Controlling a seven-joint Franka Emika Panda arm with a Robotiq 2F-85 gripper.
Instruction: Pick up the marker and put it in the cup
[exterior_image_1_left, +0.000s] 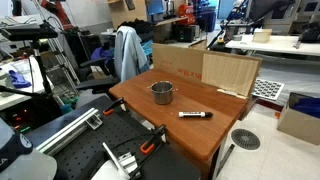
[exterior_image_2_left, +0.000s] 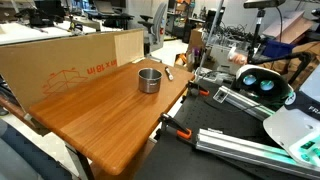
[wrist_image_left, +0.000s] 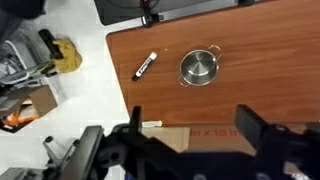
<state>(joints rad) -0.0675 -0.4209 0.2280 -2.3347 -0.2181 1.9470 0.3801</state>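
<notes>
**A:** Where is the marker (wrist_image_left: 146, 66) lying right now?

**B:** It is lying flat on the bench (wrist_image_left: 270, 50), near the cup (wrist_image_left: 198, 67) but not touching it.

**A:** And how is the cup sitting?

**B:** It is standing upright with its open mouth facing up. The box (exterior_image_1_left: 190, 65) is standing behind it, along the bench's far edge.

**A:** What is my hand doing?

**B:** You are holding the hand (wrist_image_left: 193, 128) up over the bench, well apart from the cup. Its jaws are spread wide and are gripping nothing. In the wrist view both the cup and the marker are lying beyond the fingertips, side by side.
</notes>
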